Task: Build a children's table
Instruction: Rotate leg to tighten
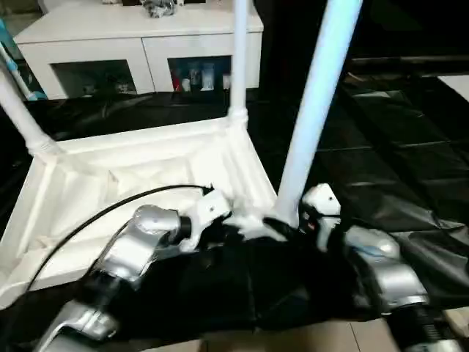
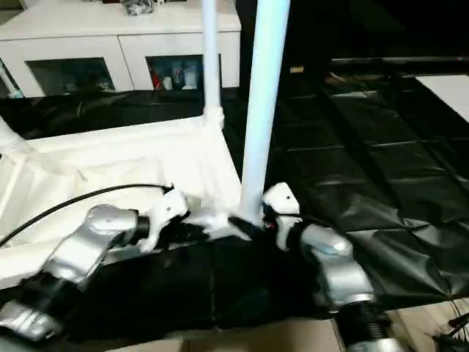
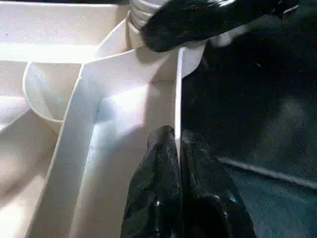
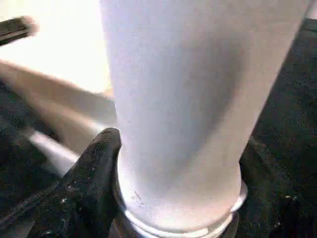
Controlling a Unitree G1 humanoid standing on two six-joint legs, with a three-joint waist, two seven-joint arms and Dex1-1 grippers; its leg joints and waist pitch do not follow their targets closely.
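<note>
The white table top (image 1: 146, 169) lies upside down on a black sheet, ribbed underside up. One leg (image 1: 22, 110) stands in its far left corner and another (image 1: 239, 59) in its far right corner. A third leg (image 1: 315, 103) stands upright at the near right corner socket, where my right gripper (image 1: 282, 224) is shut around its base; one finger (image 4: 94, 168) wraps the tube (image 4: 178, 99). My left gripper (image 3: 177, 148) is shut on the thin rim (image 3: 178, 89) of the top, just beside that corner. No fourth leg is in view.
A white cabinet with glass doors (image 1: 139, 44) stands behind the table top. The black plastic sheet (image 1: 381, 147) covers the floor to the right. A black cable (image 1: 95, 213) runs over my left forearm. Light floor (image 1: 293, 341) shows at the near edge.
</note>
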